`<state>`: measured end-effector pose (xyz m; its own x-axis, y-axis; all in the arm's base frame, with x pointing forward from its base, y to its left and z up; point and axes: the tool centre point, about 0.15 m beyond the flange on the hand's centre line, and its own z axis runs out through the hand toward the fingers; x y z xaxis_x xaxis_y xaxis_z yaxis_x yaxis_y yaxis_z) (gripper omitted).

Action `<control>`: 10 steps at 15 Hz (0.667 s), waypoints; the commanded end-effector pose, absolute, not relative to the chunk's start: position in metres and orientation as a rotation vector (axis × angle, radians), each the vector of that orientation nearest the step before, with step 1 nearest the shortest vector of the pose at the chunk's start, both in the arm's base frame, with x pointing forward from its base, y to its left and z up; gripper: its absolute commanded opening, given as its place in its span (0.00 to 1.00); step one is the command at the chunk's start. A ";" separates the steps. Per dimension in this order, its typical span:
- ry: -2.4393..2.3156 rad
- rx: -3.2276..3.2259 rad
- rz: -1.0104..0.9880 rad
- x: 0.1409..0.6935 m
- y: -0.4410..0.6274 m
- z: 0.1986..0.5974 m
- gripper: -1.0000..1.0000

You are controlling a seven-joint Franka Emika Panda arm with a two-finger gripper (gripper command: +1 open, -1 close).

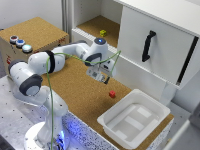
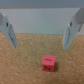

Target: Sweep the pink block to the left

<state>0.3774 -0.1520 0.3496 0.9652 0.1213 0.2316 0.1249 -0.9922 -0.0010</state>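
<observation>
Pink block (image 2: 46,62) on cork; claw (image 2: 39,31) open above

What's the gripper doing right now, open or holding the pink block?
Gripper: open, holding nothing; the pink block lies on the cork surface, clear of both fingers.

Cork tabletop (image 1: 75,95), white cabinet (image 1: 150,45) (black handle (image 1: 147,46)).

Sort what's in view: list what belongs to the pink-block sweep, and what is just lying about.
Part of the job:
pink block, on the cork table
gripper, open, well above the block

Lying about:
yellow-green block on the shelf
white bin
cabinet door handle
three buttons
</observation>
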 end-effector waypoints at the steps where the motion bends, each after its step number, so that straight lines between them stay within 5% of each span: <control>1: -0.370 -3.064 -0.278 0.410 -0.203 0.322 0.00; 10: -0.282 -3.076 -0.222 0.413 -0.205 0.287 0.00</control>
<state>0.3911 -0.1949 0.3127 0.9624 0.1857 0.1984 0.1889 -0.9820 0.0028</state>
